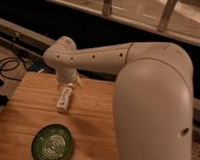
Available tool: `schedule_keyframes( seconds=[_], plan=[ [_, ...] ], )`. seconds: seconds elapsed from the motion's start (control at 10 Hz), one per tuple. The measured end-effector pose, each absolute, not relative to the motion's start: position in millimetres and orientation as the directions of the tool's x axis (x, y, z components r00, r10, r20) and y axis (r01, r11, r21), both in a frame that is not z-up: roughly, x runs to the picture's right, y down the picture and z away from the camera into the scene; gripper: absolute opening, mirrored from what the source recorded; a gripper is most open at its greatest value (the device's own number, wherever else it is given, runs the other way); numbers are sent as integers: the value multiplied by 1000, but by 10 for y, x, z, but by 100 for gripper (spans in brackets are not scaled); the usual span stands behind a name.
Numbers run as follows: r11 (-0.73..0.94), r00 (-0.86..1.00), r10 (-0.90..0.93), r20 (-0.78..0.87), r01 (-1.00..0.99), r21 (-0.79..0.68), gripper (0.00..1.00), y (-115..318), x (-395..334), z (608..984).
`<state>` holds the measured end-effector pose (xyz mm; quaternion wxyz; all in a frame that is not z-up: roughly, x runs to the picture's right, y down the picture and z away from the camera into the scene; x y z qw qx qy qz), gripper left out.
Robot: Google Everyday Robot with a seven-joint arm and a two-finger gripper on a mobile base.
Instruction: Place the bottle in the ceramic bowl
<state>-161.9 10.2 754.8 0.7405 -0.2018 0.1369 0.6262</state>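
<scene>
Bottle (65, 99), small, slim and whitish, is lying on its side on the wooden tabletop (22, 108), towards the far edge of the boards. Its long axis is running slightly aslant, with the upper end pointing away from the camera and a little to the right. Dark marks are showing on its label.

The gripper (70, 84) is hanging at the end of the white arm (102, 57), pointing downwards well above the tabletop. Its jaws are standing apart, not clamped on anything. Whether a fingertip is touching the bottle I cannot tell, since the wrist is covering that spot.

The ceramic bowl (53, 144), dark green with pale rings inside, is sitting upright near the front edge of the tabletop. It is nearer the camera than the bottle and well apart from it. Nothing is lying in it.

The arm is reaching in from the right, where its bulky white housing (154, 112) is filling much of the view. A black cable (8, 68) is looping on the floor beyond the table's left corner.
</scene>
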Motion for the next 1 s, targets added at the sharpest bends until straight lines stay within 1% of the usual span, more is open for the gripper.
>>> schedule_keyframes(
  seconds=[0.2, 0.5, 0.7, 1.0],
  plan=[
    [142, 202, 887, -416, -975, -170, 65, -95, -1870, 7700],
    [142, 202, 887, -416, -975, -170, 65, -113, -1857, 7715],
    [125, 183, 875, -448, -980, -157, 65, -15, -1813, 7706],
    [90, 146, 858, -493, -987, -136, 65, 223, -1528, 7811]
  ],
)
